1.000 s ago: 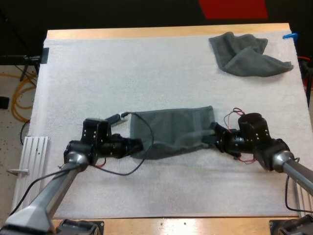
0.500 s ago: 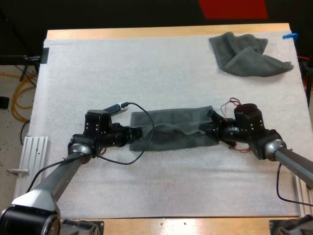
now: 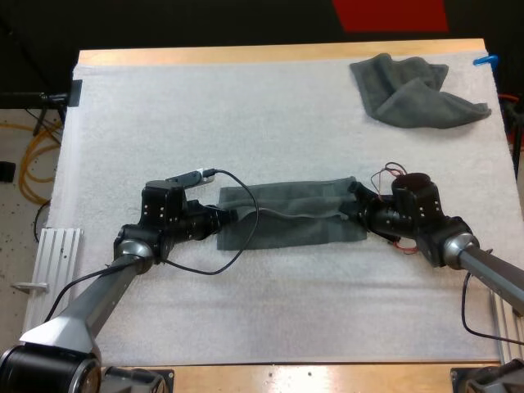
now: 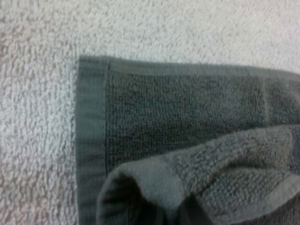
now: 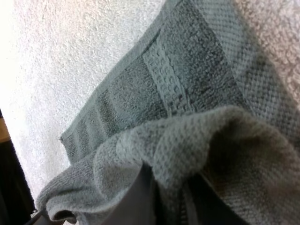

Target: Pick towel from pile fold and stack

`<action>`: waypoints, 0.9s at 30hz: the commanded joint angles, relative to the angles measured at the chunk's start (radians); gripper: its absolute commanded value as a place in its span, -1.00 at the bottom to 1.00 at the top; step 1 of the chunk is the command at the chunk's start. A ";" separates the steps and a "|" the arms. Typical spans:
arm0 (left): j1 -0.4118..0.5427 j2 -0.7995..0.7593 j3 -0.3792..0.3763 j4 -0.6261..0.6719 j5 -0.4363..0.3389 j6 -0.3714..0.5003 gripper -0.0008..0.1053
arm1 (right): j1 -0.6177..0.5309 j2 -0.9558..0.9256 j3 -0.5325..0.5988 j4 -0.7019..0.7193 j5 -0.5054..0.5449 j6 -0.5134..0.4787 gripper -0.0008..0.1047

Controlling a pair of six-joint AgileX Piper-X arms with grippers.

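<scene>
Roughly mid-fold, with left end effector (image 3: pixel 228 219) and right end effector (image 3: pixel 354 211) each pinching an end of the dark grey-green terry towel (image 3: pixel 286 223) doubled on the white mat (image 3: pixel 246 123) (crumpled second towel (image 3: pixel 417 92) waiting far right), stacking undone.

On my feed the left arm (image 3: pixel 97 299), at the lower left of the frame, is a silver-grey tube with a rounded metal joint (image 3: pixel 131 248) and a boxy black wrist (image 3: pixel 162 214). The right arm (image 3: pixel 491 273), at the right edge, matches it: grey tube, shiny joint (image 3: pixel 455 246), rounded black wrist housing (image 3: pixel 414 205).
</scene>
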 commanded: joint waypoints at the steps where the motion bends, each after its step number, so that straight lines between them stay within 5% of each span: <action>1: 0.000 -0.001 -0.006 -0.013 -0.015 0.006 -0.99 | -0.005 0.001 -0.009 -0.007 0.007 -0.011 -0.98; 7: 0.000 -0.001 -0.006 -0.013 -0.033 0.006 -0.98 | -0.005 0.001 -0.009 -0.007 0.002 -0.027 -0.92; 9: 0.000 -0.001 -0.006 -0.013 -0.036 0.006 -0.93 | -0.005 0.001 -0.009 -0.007 -0.009 -0.047 -0.70; 14: 0.000 -0.001 -0.006 -0.015 -0.035 0.006 -0.62 | -0.005 0.001 -0.009 -0.038 -0.027 -0.073 0.31; 15: 0.000 -0.001 -0.006 -0.018 -0.031 0.006 -0.59 | -0.005 0.001 -0.009 -0.051 -0.027 -0.077 0.36; 27: 0.000 -0.001 -0.006 -0.251 0.068 0.006 -0.50 | -0.005 0.001 -0.009 -0.280 -0.015 -0.171 0.29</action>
